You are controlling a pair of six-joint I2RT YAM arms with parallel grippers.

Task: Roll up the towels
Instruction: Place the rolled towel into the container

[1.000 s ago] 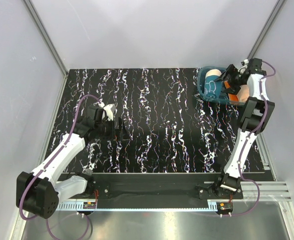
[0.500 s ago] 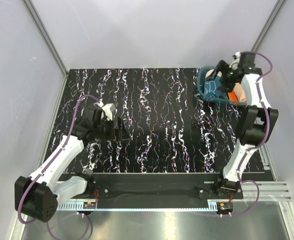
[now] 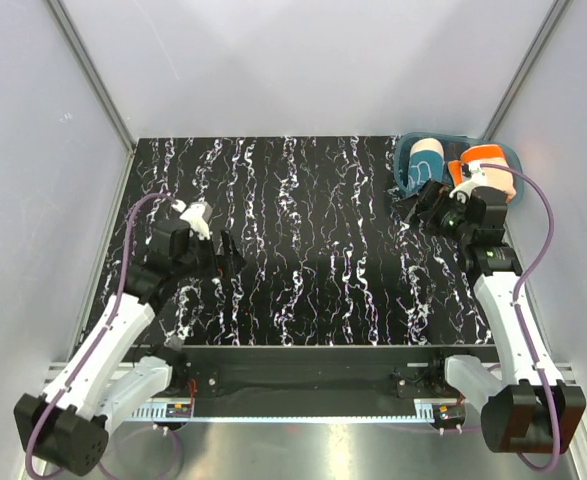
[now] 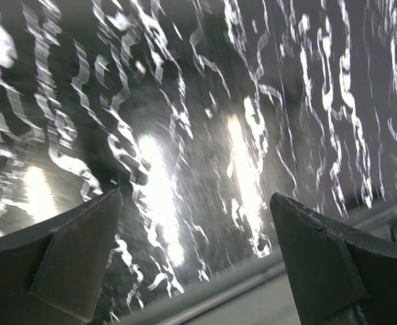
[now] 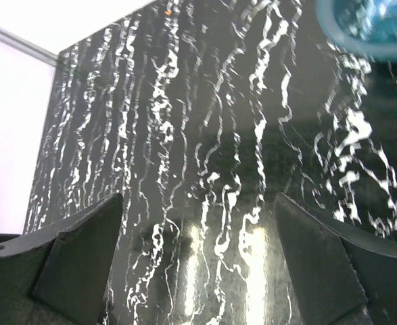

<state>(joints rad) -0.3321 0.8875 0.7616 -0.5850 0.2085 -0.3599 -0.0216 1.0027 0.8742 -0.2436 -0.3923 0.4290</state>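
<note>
Both towels lie rolled in the blue tray (image 3: 405,170) at the table's far right corner: the dark teal towel (image 3: 423,165) on the left, the orange towel (image 3: 486,154) on the right, each showing a cream end. My right gripper (image 3: 416,203) hovers just in front of the tray, open and empty, pointing left over the table. In the right wrist view the open right gripper (image 5: 195,230) frames bare tabletop, with the tray (image 5: 350,37) and teal towel (image 5: 387,17) at the top right. My left gripper (image 3: 229,255) is open and empty over the left side; the left wrist view shows the left gripper (image 4: 195,230) above bare table.
The black marbled table (image 3: 313,250) is fenced by grey walls on three sides. A metal rail (image 3: 303,385) runs along the near edge, between the two arm bases. The table's near edge (image 4: 252,284) shows under my left gripper.
My right arm has drawn back from above the tray and risen in front of it, uncovering both rolled towels. My left arm has pulled back slightly to the left.
</note>
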